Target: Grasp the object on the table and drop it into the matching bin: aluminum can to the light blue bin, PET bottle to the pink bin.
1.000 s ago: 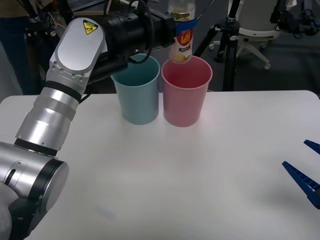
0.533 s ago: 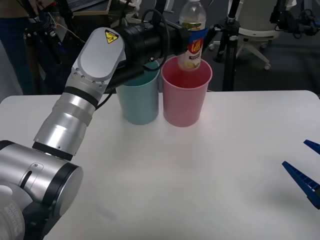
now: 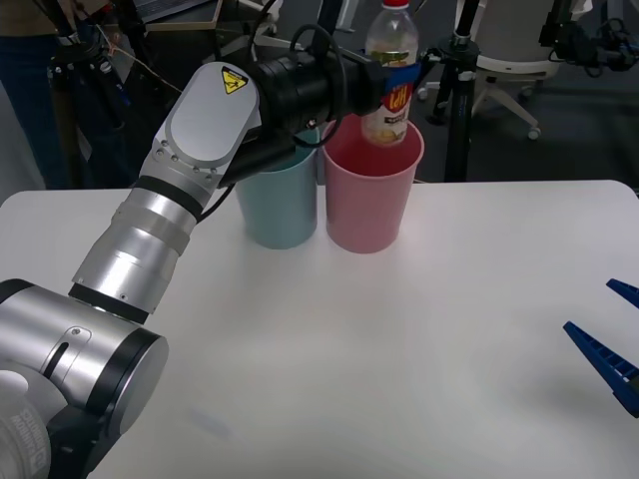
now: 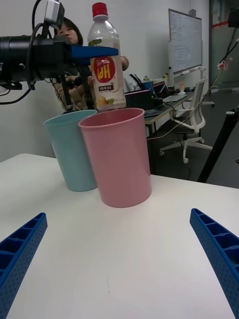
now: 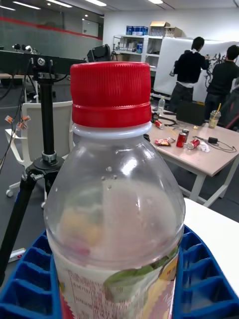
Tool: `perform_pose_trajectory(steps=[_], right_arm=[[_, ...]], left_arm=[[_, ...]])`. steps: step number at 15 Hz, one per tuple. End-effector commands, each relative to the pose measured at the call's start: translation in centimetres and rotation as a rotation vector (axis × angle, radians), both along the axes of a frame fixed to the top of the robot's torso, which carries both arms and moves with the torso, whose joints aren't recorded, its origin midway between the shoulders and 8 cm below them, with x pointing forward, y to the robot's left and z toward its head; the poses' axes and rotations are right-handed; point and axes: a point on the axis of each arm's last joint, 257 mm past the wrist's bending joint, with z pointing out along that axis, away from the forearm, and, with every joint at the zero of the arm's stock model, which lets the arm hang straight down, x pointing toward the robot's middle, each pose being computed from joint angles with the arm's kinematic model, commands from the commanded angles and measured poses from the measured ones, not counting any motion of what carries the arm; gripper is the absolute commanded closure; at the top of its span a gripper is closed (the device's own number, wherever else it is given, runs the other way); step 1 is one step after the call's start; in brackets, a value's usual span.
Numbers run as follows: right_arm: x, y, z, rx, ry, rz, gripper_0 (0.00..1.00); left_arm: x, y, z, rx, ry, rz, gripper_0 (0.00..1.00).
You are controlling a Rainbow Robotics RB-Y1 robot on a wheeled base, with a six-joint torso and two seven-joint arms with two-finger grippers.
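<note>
- The PET bottle [image 3: 390,75] hangs upright in the air with its base just inside the rim of the pink bin [image 3: 371,187]; you have it over the right bucket, since plastic belongs in pink.
- Your left gripper [image 3: 397,74] is clamped across the bottle's upper body, blue fingers [image 5: 27,279] on both sides below the red cap [image 5: 110,94]. That high side grip leaves the lower half free to enter the bin.
- In the right wrist view the bottle's base sits at the far side of the pink rim, close to the light blue bin [image 3: 281,192], which touches or nearly touches the pink one. Judge whether it is centred enough before you let go; a drop near the rim could clip it.
- Both bins stand upright at the far side of the table [image 3: 419,369], within the left arm's reach.
- Your right gripper [image 3: 611,343] hovers near the table's right edge with its fingers spread wide, holding nothing and well apart from the bins, so it stays out of the way.
</note>
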Motion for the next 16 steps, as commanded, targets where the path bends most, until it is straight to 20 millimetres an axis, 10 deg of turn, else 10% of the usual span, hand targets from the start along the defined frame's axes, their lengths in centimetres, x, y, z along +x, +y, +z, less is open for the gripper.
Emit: perform_pose_trajectory(steps=[1,16], right_arm=[[0.0,0.0,0.0,0.0,0.0,0.0,0.0],[0.0,0.0,0.0,0.0,0.0,0.0,0.0]], left_arm=[[0.11,0.09,0.09,0.002,-0.009,0.005,0.0],[-0.22,-0.13,0.46,-0.016,-0.011,-0.01,0.0]])
